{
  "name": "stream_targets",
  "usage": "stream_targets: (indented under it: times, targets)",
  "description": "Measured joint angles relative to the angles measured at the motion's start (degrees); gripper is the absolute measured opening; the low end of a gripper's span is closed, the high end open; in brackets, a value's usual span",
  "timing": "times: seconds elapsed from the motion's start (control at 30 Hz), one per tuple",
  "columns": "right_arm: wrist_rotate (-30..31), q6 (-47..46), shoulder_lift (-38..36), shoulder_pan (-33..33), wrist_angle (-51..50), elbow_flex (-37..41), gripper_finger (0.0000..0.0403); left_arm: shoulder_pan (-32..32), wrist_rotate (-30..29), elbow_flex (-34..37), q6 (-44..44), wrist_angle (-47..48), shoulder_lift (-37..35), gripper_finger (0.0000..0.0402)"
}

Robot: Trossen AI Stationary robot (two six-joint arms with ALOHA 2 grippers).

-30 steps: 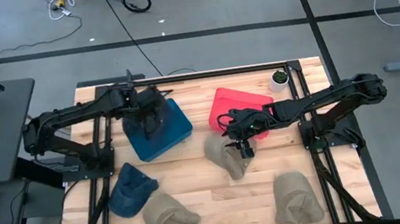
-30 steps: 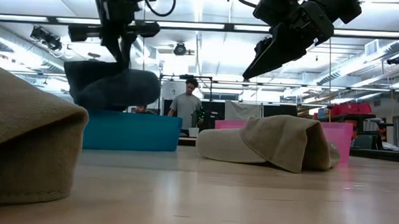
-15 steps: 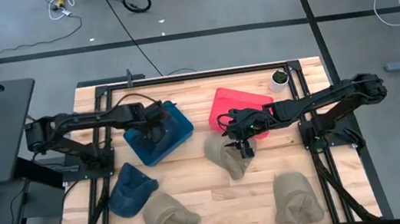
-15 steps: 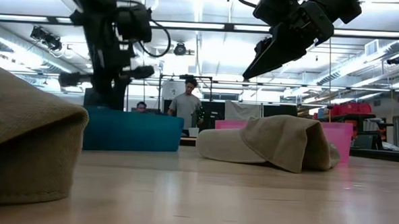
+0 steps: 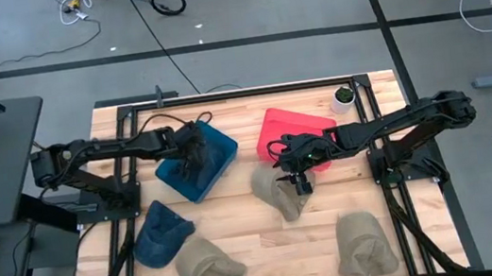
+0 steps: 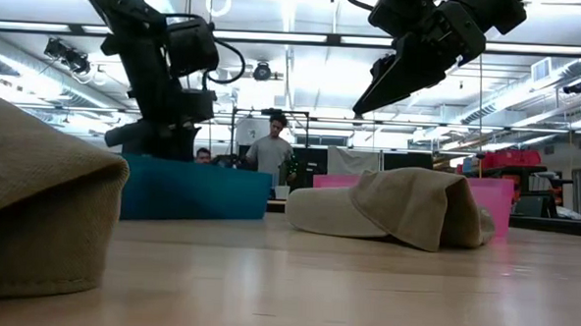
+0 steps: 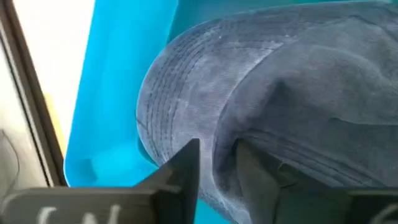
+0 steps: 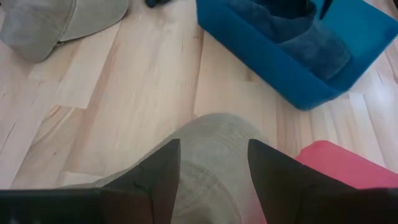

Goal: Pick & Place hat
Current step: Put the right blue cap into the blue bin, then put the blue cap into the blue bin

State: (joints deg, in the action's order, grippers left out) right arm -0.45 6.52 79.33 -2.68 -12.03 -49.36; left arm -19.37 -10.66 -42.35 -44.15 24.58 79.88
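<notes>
A dark blue hat [image 7: 280, 81] lies inside the blue bin [image 5: 221, 153], its crown down on the bin floor. My left gripper [image 5: 193, 152] reaches down into that bin and is opening to let go of the hat. My right gripper [image 5: 301, 183] hangs open, well above a tan hat [image 5: 276, 196] that lies on the table in front of the red bin [image 5: 294, 127]. In the low view my right gripper [image 6: 367, 102] is clear of the tan hat [image 6: 397, 207]. In the right wrist view its fingers stand on either side of the tan hat [image 8: 211, 132], without touching it. My left gripper's two fingers stand apart at the blue hat's cloth [image 7: 221, 146], coming from above into the bin. The hat rests in the bin below the fingers.
Another blue hat [image 5: 161, 233] lies near the table's left near corner. Two more tan hats [image 5: 208, 267] [image 5: 365, 246] lie along the near edge. A small potted plant [image 5: 343, 96] stands at the far right. A person [image 6: 268, 157] stands in the room beyond the table.
My left gripper has gone down into the blue bin, carrying the blue hat. The hat hung above the bin a second ago and now lies inside it. The bin has turned a little on the table. My right arm has kept still.
</notes>
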Motion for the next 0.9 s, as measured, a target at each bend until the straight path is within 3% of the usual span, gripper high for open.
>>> stream_targets:
  times: [0.2, 0.3, 0.4, 0.67, 0.9]
  targets:
    - [0.00, -0.02, 0.00, 0.00, 0.00, 0.00, 0.0192, 1.87, -3.23, -3.83, 3.20, 2.17, 0.00, 0.0176]
    - [0.00, 0.00, 0.00, 0.00, 0.00, 0.00, 0.0192, 4.31, -7.00, -8.71, 5.54, 9.62, 0.00, 0.0201]
    - [0.00, -0.01, 0.00, 0.00, 0.00, 0.00, 0.0192, 7.29, -7.49, -15.28, 13.41, 18.77, 0.00, 0.0215]
    - [-0.01, -0.01, 0.00, 0.00, 0.00, 0.00, 0.0192, 17.40, 2.72, -28.59, 38.87, 43.05, -0.16, 0.0202]
    - [-0.02, -0.02, 0.00, 0.00, 0.00, 0.00, 0.0192, 29.86, 7.57, -25.06, 58.01, 47.80, -3.17, 0.0191]
